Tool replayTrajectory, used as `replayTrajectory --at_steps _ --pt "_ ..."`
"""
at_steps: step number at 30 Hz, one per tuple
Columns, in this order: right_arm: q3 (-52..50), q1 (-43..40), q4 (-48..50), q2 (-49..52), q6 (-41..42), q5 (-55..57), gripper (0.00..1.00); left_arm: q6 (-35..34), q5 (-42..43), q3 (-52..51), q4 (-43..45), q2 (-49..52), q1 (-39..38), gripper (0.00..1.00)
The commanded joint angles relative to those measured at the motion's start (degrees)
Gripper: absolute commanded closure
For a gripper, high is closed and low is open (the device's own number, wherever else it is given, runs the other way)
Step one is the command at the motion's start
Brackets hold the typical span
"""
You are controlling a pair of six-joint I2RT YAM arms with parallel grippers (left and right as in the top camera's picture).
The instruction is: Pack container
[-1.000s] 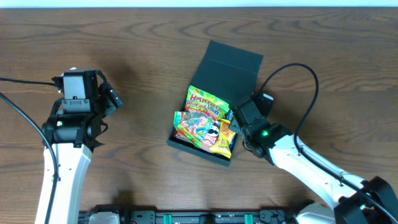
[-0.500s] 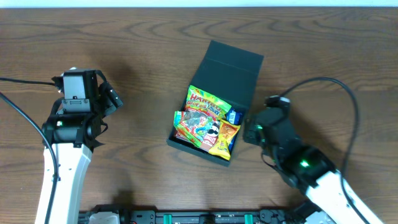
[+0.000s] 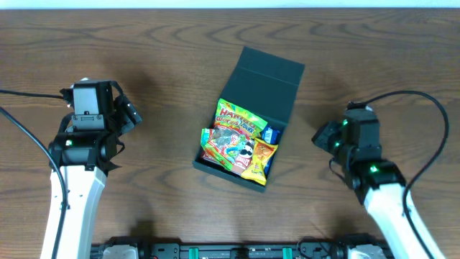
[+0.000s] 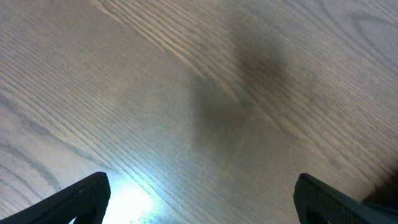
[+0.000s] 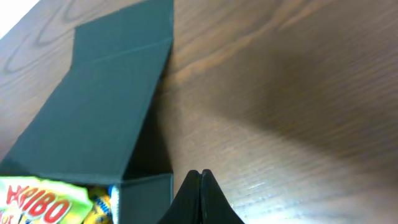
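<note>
Open container (image 3: 269, 80), centre frame, full of snack packets (image 3: 237, 140).
Left gripper (image 4: 200, 196) spread wide; right gripper (image 5: 200, 186) pinched together, empty, at right.

What colours we see
We find the container (image 3: 269, 72) matte teal-black, the packets (image 3: 237, 140) green, yellow, red and orange with a bit of blue, the table (image 3: 165, 50) brown with darker wavy grain, and the left arm (image 3: 72, 194) and right arm (image 3: 392, 212) white and black.

Brown wood-grain table (image 3: 165, 43) fills every view — one bright glare (image 4: 130, 202) (left wrist)
</note>
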Motion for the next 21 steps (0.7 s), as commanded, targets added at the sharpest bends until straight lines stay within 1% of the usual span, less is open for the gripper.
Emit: replayTrajectory --at_steps 1,4,8,12,15,19,21 --pt "-1.36 -6.29 4.22 6.25 -5.4 -17.4 0.99 0.15 -1.03 0.7 -0.2 -0.22 0.17 0.05" --pt "-1.36 -10.73 9.18 12.9 -6.19 -28.28 0.99 0.15 -1.03 0.7 -0.2 -0.22 0.17 0.05" --pt "-1.36 -13.75 15.17 21.51 -5.55 -35.23 0.99 0.15 -1.05 0.7 -0.2 -0.22 0.17 0.05" --pt "-1.36 -13.97 22.73 30.01 -1.97 -42.03 0.98 0.15 -1.05 0.7 -0.2 -0.22 0.17 0.05" --pt "-1.31 -13.94 30.82 36.61 0.42 -47.34 0.98 0.15 -1.05 0.7 -0.2 -0.22 0.17 0.05" --pt "-0.98 -13.18 41.59 43.78 3.15 -50.31 0.98 0.15 -1.03 0.7 -0.2 -0.22 0.17 0.05" --pt "-0.2 -12.5 43.91 46.21 4.59 -50.27 0.99 0.15 -1.05 0.7 -0.2 -0.22 0.17 0.05"
